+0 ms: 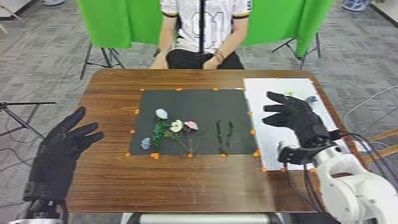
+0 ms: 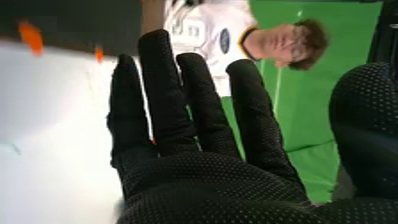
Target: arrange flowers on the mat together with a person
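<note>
The dark mat (image 1: 191, 105) lies at the table's middle, with flowers on its nearer half: a pale blue flower (image 1: 162, 114), a cream one (image 1: 177, 125), a pink one (image 1: 191, 125), a bluish one (image 1: 146, 143) and green stems (image 1: 224, 136). My right hand (image 1: 302, 119) is over the white mat (image 1: 264, 95), fingers spread and relaxed, holding nothing. Around it on that mat, a greyish-green flower (image 1: 311, 99) shows by the fingers. My left hand (image 1: 69, 137) stands open over the table's left edge. In the right wrist view the right hand (image 2: 200, 175) has straight fingers, the white mat (image 2: 44, 115) beyond.
The brown table (image 1: 178, 185) has orange tape pieces (image 1: 155, 156) around the dark mat. A person sits across the table, hands in the lap. Green cloth (image 1: 115, 25) hangs behind, with tripods (image 1: 105, 57) on the floor beside it.
</note>
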